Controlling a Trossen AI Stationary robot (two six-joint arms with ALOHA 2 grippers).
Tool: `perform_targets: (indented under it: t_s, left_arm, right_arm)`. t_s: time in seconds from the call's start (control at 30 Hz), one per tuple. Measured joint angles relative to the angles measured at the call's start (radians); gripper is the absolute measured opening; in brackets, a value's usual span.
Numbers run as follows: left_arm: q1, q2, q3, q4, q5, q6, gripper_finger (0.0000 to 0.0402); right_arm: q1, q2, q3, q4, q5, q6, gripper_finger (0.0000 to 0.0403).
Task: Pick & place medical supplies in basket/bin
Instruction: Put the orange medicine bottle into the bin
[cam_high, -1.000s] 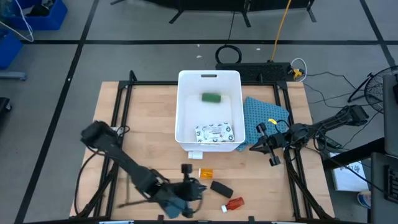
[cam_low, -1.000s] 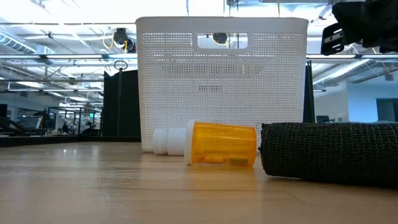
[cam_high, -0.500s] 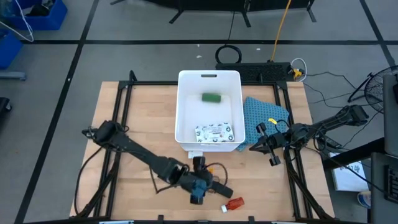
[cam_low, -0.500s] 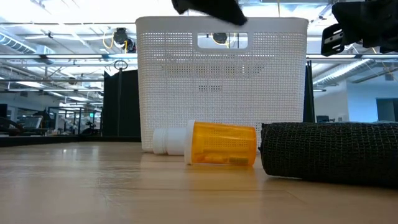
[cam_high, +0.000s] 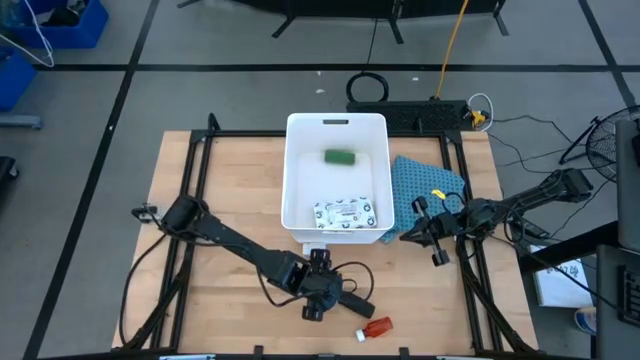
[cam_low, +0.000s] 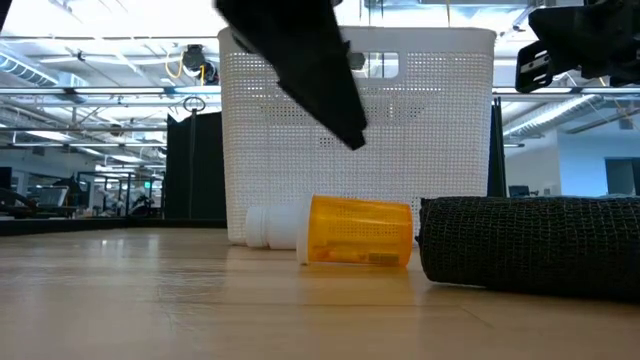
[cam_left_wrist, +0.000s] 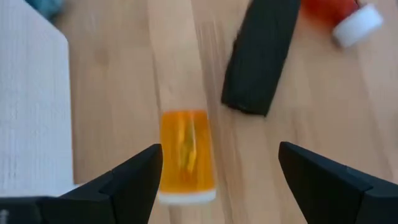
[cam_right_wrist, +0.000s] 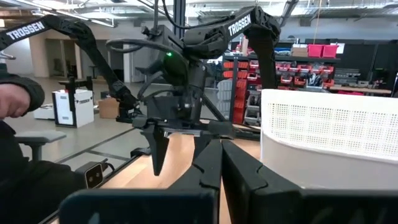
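- Nearest to me, at the front edge of the table (cam_high: 230, 180), I see the red bottle (cam_high: 377, 326) with its white cap, lying on its side.
- Just behind it lies the black block (cam_high: 355, 302). In the low view it is a dark roll on the wood, to the right of the vial.
- My left gripper (cam_high: 318, 275) hangs over the orange vial (cam_low: 340, 232), which lies on its side with the white cap pointing left in the low view. In the left wrist view the two fingers (cam_left_wrist: 127, 180) are spread wide, one on each side of the vial (cam_left_wrist: 186, 155), and they do not touch it.
- Behind the vial stands the white basket (cam_high: 300, 135), close to it. Inside I see the white printed packet (cam_high: 344, 214) at the near end and the green block (cam_high: 340, 156) toward the far end.
- To the right of the basket, the blue cloth (cam_high: 425, 183) lies on the table.
- My right gripper (cam_high: 424, 228) waits at the right side, by the near edge of the cloth. In the right wrist view its fingers (cam_right_wrist: 245, 177) are pressed together and hold nothing.
- In the right wrist view, a person's sleeve (cam_right_wrist: 22, 93) shows beyond the table.
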Motion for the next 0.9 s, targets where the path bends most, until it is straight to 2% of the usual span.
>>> perform_targets:
  t_s: [0.3, 0.5, 0.77, 0.9]
  left_arm:
    - [0.003, 0.074, 0.002, 0.018, -0.004, 0.016, 0.0326]
    - [0.009, 0.152, 0.004, 0.028, -0.054, 0.05, 0.0326]
    - [0.044, 0.166, 0.005, 0.039, 0.025, 0.043, 0.0325]
    - [0.048, 0.166, 0.005, 0.041, 0.073, 0.066, 0.0298]
  right_arm:
    - [0.0, 0.009, 0.0, 0.001, 0.001, 0.031, 0.0]
    - [0.0, 0.019, 0.0, 0.002, 0.001, 0.029, 0.0]
    - [0.0, 0.021, 0.0, 0.002, 0.0, 0.018, 0.0]
    - [0.0, 0.021, 0.0, -0.003, -0.001, 0.012, 0.0]
